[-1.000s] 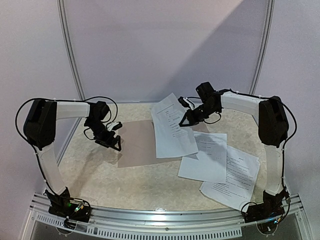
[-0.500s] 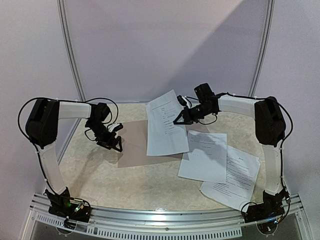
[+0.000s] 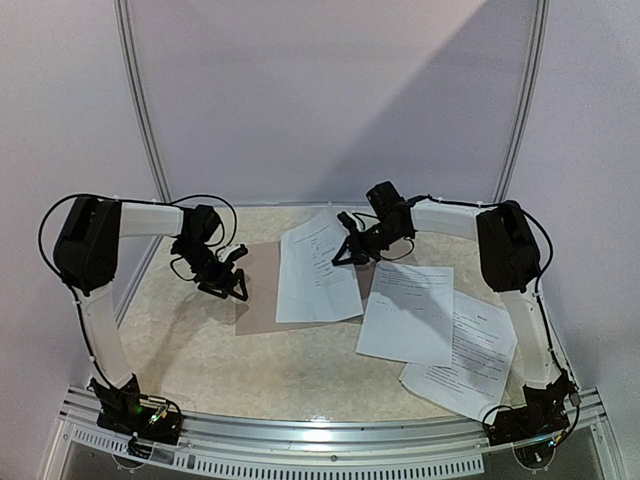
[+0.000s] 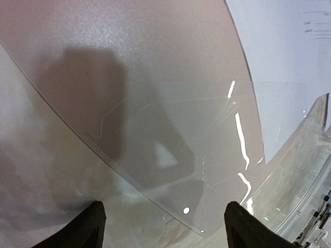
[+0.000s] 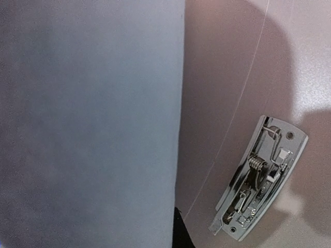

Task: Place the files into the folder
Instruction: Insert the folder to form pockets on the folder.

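The right hand [image 3: 343,252] pinches a printed sheet [image 3: 315,272] over the tan folder [image 3: 262,302]; the left hand [image 4: 163,227] stands open over its edge; print illegible.

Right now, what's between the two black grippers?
In the top view: the flat brown cardboard folder, with the white printed paper sheet that the right gripper holds over it.

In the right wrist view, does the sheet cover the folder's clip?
No, the clip lies bare on the folder, clear of the sheet's edge.
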`<state>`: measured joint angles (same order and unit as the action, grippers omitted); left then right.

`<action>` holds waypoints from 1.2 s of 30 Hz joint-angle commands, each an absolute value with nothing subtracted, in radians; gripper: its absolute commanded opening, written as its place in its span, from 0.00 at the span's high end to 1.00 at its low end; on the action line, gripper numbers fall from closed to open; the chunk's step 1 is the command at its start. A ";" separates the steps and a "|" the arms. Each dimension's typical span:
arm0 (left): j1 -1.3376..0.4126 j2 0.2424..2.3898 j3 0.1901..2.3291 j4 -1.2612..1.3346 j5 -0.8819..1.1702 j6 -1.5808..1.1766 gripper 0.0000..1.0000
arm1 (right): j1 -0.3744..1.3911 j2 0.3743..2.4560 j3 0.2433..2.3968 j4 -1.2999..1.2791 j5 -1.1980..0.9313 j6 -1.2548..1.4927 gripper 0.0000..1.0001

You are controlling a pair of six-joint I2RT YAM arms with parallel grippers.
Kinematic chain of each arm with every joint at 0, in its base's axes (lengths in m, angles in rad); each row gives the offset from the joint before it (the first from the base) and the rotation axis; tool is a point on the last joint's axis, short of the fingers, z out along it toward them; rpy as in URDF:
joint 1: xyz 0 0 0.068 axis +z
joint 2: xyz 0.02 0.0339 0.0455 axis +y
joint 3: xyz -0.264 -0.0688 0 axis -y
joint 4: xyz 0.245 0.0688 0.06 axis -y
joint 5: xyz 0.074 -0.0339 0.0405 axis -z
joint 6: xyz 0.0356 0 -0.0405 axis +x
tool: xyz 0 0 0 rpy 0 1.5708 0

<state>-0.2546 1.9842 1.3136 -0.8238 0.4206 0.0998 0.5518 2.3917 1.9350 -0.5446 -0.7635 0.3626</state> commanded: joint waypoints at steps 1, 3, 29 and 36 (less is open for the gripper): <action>-0.256 2.064 1.291 -0.825 0.453 0.089 0.19 | 0.590 2.452 2.009 -0.593 -0.784 0.427 1.00; -0.256 2.066 1.293 -0.828 0.465 0.087 0.19 | 0.594 2.467 2.018 -0.570 -0.786 0.466 1.00; -0.255 2.057 1.258 -0.810 0.523 0.026 0.20 | 0.639 2.477 2.061 -0.633 -0.575 0.649 0.92; -0.254 2.090 1.247 -0.788 0.554 -0.029 0.21 | 0.645 2.515 2.082 -0.540 -0.603 0.736 1.00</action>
